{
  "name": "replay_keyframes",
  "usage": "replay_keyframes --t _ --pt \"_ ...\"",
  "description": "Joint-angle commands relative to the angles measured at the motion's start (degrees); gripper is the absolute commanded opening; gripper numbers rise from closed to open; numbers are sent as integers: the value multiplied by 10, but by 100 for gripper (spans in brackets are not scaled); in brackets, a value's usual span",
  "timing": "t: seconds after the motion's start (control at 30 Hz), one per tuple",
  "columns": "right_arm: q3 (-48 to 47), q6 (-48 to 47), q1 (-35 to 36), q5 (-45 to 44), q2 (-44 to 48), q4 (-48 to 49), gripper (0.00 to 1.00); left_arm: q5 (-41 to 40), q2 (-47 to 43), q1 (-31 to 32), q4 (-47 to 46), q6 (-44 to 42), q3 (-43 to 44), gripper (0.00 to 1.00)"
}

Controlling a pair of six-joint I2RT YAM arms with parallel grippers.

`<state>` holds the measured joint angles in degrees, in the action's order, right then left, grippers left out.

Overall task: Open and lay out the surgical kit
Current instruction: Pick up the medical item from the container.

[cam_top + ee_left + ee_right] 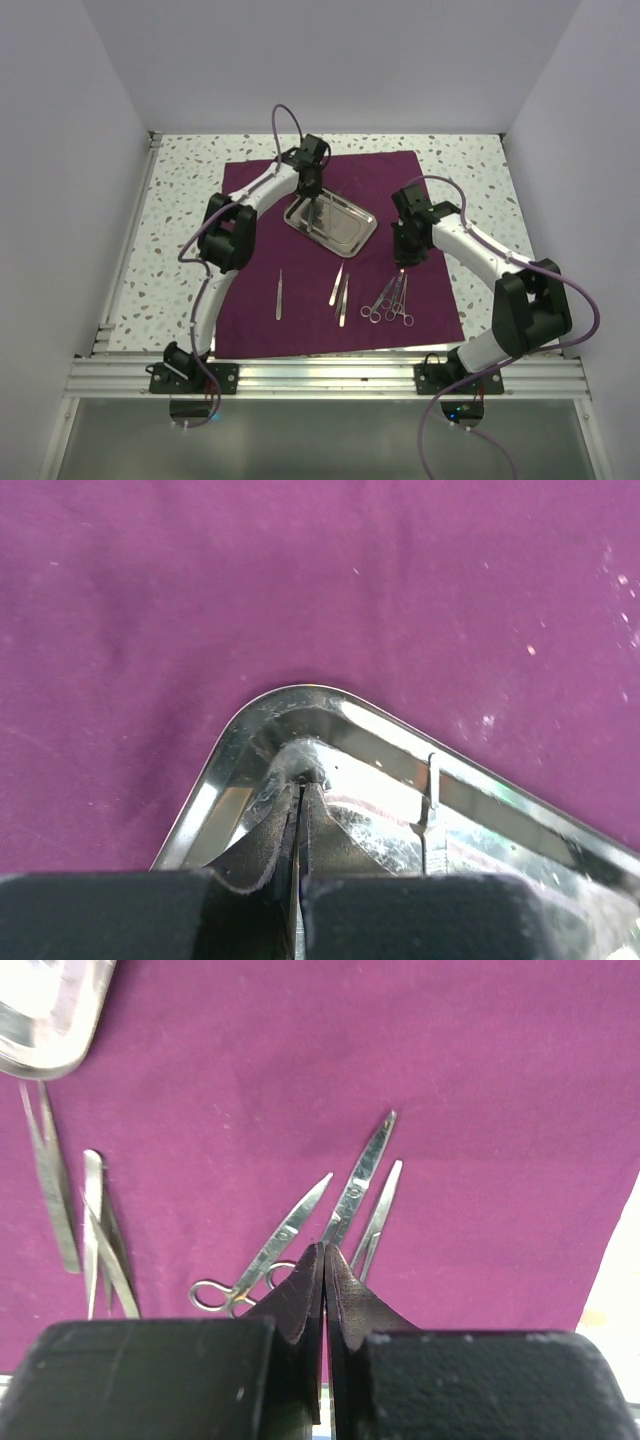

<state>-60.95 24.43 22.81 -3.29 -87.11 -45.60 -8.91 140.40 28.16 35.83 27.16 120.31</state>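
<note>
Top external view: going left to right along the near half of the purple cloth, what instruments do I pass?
lone tweezers → three tweezers lying close together → cluster of ring-handled forceps

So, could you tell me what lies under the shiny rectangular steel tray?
The dark purple cloth shows all round the shiny rectangular steel tray, so it lies on that; anything beneath its base is hidden.
</note>
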Motion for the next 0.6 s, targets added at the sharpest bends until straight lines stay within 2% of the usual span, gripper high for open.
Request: replay_keyframes --t 0.0,0.2,0.33,0.47,0.57 --pt "-29 5 -2 6 3 9 0 80 16 -10 78 -17 34 0" --pt "-33 10 -3 13 8 13 0 126 -22 -21 68 -10 70 0" --pt "-35 9 -2 15 13 14 0 129 -55 -24 66 -6 47 0" --pt "-32 5 -2 16 19 16 0 109 -127 -23 58 -2 -22 0" --pt "-29 4 -2 19 23 14 0 91 -200 -24 41 5 -119 0"
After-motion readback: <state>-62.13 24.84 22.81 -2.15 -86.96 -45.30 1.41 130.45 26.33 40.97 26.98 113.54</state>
